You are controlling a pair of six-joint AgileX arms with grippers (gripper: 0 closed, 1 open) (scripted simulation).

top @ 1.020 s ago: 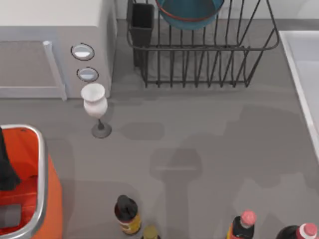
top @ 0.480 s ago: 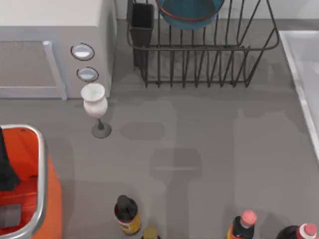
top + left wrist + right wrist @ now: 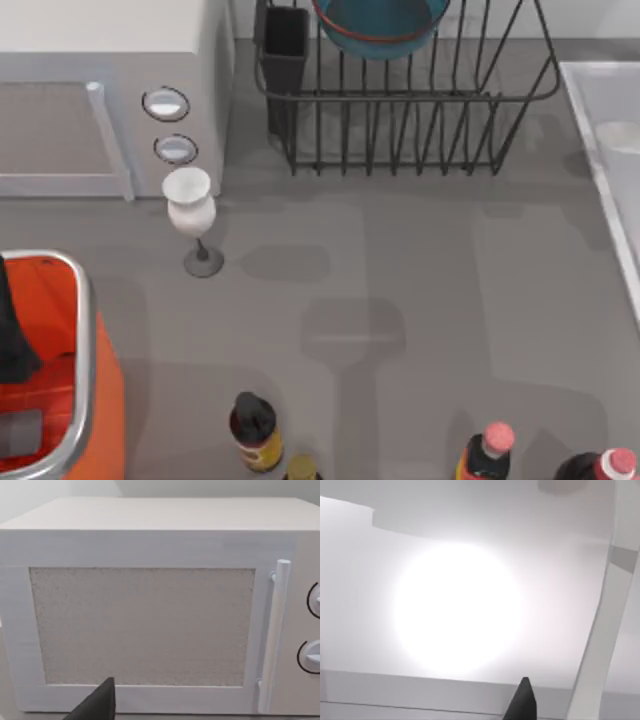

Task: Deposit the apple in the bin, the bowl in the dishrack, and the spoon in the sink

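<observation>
The blue bowl (image 3: 380,25) with its reddish rim rests inside the black wire dishrack (image 3: 400,110) at the back. At the front left stands the orange bin (image 3: 95,400) with a silver rim. My left arm (image 3: 12,330) hangs over the bin's opening. A dark part of my left gripper (image 3: 100,702) points at the white microwave's door. The pale sink (image 3: 615,170) runs along the right edge. My right gripper (image 3: 522,700) shows as a dark tip over the sink's bright pale inside (image 3: 460,605). The apple and the spoon are out of view.
A white microwave (image 3: 100,90) fills the back left. A white goblet (image 3: 190,205) stands in front of it. Along the front edge stand a dark bottle (image 3: 255,430), a small cap (image 3: 302,468) and two red-capped bottles (image 3: 490,450) (image 3: 610,465).
The shadows on the table have drifted toward the right. A pale rounded shape now shows inside the sink. The left arm over the bin has stayed put.
</observation>
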